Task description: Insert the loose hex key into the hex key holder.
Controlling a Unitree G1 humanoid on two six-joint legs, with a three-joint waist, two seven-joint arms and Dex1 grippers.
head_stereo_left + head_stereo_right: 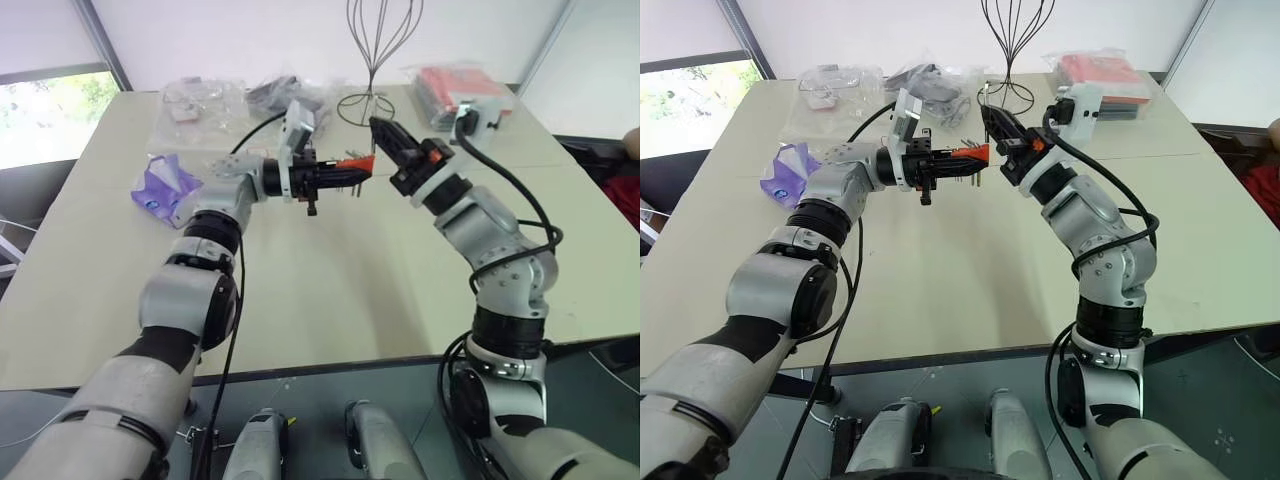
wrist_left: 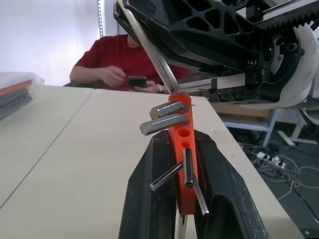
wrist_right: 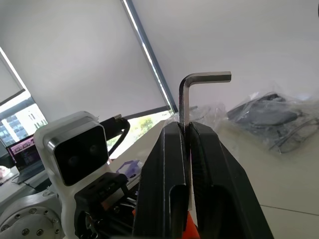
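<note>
1. Pale bench (image 1: 330,290) spreads under both arms, with clear plastic bags (image 1: 205,105), a purple bag (image 1: 160,185), a red packet in plastic (image 1: 455,85) and a black wire stand (image 1: 375,60) along its far side; the left wrist view shows a person in a red shirt (image 2: 117,62) seated beyond the bench.
2. Left end effector (image 2: 182,199) is clamped on the hex key holder (image 2: 183,149), an orange-red block held above the bench, its free end pointing toward the other arm. Several dark keys (image 2: 164,124) stick out of it, and empty round holes show in its face.
3. Right end effector (image 3: 185,144) is pinched shut on the loose hex key (image 3: 192,94): the long shaft sits between the fingers and the short bent end stands out past the fingertips.
4. Both tools meet in mid-air over the bench. In the left wrist view a metal shaft slants down to the top end of the holder, touching or just beside it; whether it has entered a hole I cannot tell.
5. Judged from this, the step in hand is alignment and insertion, grasping being done.
6. Next move calls for lining the shaft up with a free hole, then pushing along the hole's axis while the left arm holds the holder steady; a skewed approach would likely jam or slide off.
</note>
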